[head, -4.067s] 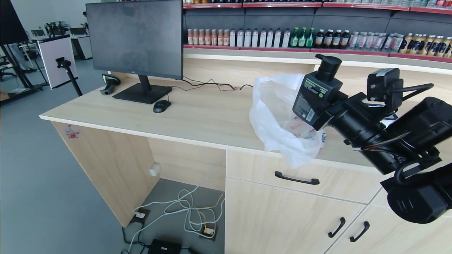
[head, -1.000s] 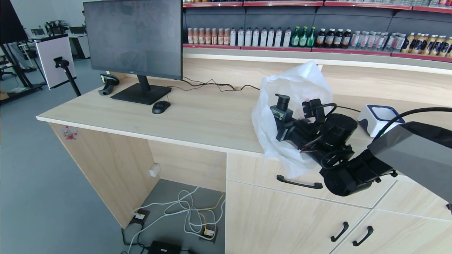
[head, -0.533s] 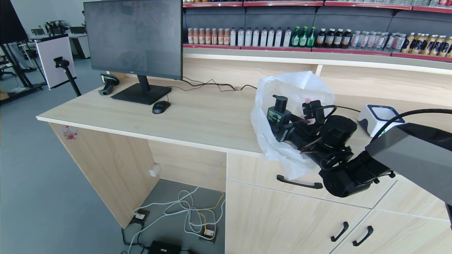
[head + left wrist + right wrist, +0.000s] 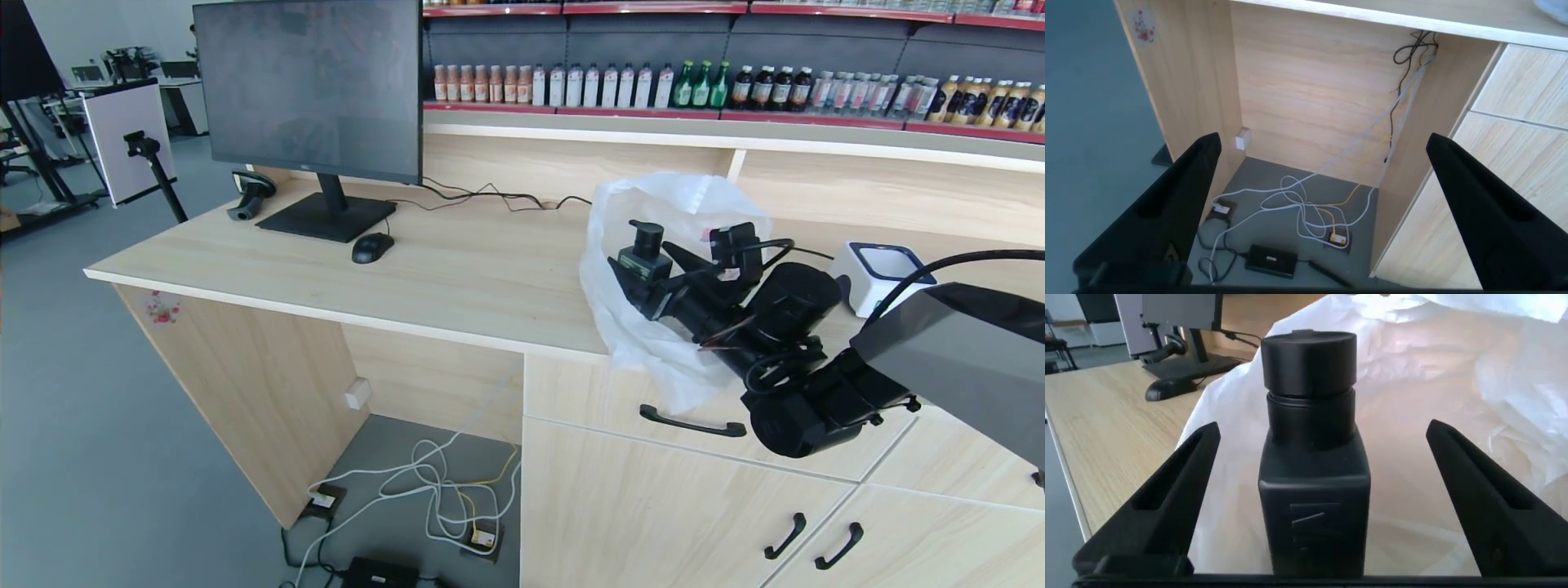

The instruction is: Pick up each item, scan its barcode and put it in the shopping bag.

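The left hand [image 4: 1323, 143] hangs low in front of the light wood cabinet, its 2 fingers spread wide with nothing between them. Past it, a tangle of white and yellow cables [image 4: 1302, 212] and a black power brick [image 4: 1272, 260] lie on the grey floor under the tabletop.

Higher up, the right arm comes in from the right side over the front edge of the pale wooden tabletop [image 4: 473, 278]. The right hand [image 4: 1324, 433] is open. Its 2 fingers stand far apart on either side of the square black plastic bottle with a round black cap [image 4: 643, 260], with a clear gap on each side. The bottle stands upright between them, inside the mouth of the thin white plastic shopping bag [image 4: 629, 335]. The bag sits at the tabletop's front edge, with its lower part hanging over the drawer front. Whether the bottle rests on the bag's bottom cannot be told.

Just beyond the arm sits a small white box scanner with a dark window [image 4: 878, 278]. Farther left are a black computer mouse [image 4: 372, 247], a large dark flat monitor [image 4: 310, 90] and a black handheld scanner [image 4: 253, 194]. At the back, store shelves carry rows of drink bottles [image 4: 735, 86].
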Controlling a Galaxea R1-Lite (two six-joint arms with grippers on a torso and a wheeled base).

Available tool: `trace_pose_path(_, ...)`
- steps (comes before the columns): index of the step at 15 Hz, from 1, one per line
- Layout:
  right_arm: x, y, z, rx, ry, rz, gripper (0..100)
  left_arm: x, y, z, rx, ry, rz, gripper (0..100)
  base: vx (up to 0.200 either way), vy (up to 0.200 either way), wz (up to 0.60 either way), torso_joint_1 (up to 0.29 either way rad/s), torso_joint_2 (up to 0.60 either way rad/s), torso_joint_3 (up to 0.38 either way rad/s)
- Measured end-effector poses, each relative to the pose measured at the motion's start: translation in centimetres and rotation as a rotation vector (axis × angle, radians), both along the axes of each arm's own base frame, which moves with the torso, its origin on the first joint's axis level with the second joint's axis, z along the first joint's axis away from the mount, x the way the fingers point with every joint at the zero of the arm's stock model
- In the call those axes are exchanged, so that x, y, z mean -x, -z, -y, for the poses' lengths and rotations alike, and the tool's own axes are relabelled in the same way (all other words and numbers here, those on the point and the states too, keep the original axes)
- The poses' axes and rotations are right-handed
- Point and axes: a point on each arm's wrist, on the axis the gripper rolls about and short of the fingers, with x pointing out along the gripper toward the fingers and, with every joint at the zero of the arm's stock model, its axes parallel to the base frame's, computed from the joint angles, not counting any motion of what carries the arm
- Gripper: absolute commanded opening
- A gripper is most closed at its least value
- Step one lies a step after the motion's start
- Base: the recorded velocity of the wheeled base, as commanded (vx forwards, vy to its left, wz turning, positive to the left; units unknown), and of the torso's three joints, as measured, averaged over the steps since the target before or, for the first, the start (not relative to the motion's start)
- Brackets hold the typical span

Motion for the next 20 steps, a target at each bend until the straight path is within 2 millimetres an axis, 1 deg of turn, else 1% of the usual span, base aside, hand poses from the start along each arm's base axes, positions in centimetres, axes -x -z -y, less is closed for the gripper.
trace_pose_path(4,0.9,-1.6,0.3,-0.01,0.003,0.033,100,0.0,0.0,0.0,0.003,0.0,0.0,100,0.0,0.0,0.0,0.0,0.0,0.0)
trace_pose_path(6,1.9,-2.2,0.6,-0.01,0.003,0.04,100,0.0,0.0,0.0,0.004,0.0,0.0,100,0.0,0.0,0.0,0.0,0.0,0.0)
trace_pose_path(9,4.5,-3.0,1.5,0.036,0.023,0.069,100,0.0,0.0,0.0,0.003,0.0,0.0,100,0.0,0.0,0.0,0.0,0.0,0.0)
trace_pose_path(12,7.5,-3.0,2.4,0.067,0.029,0.026,100,0.0,0.0,0.0,0.003,0.0,0.0,100,0.0,0.0,0.0,0.0,0.0,0.0)
trace_pose_path(14,9.8,-2.5,3.4,0.083,0.034,-0.026,100,0.0,0.0,0.0,0.003,0.0,0.0,100,0.0,0.0,0.0,0.0,0.0,0.0)
trace_pose_path(15,10.6,-2.8,3.8,0.081,0.037,-0.027,100,0.0,0.0,0.0,0.004,0.0,0.0,100,0.0,0.0,0.0,0.0,0.0,0.0)
trace_pose_path(17,11.6,-3.7,4.4,0.063,0.043,-0.012,100,0.0,0.0,0.0,0.004,0.0,0.0,100,0.0,0.0,-0.6,0.005,0.0,0.005)
trace_pose_path(20,12.4,-4.6,5.8,0.054,0.08,0.01,100,0.0,0.0,0.0,0.004,0.0,-0.001,100,0.0,0.0,-0.6,0.001,0.0,0.001)
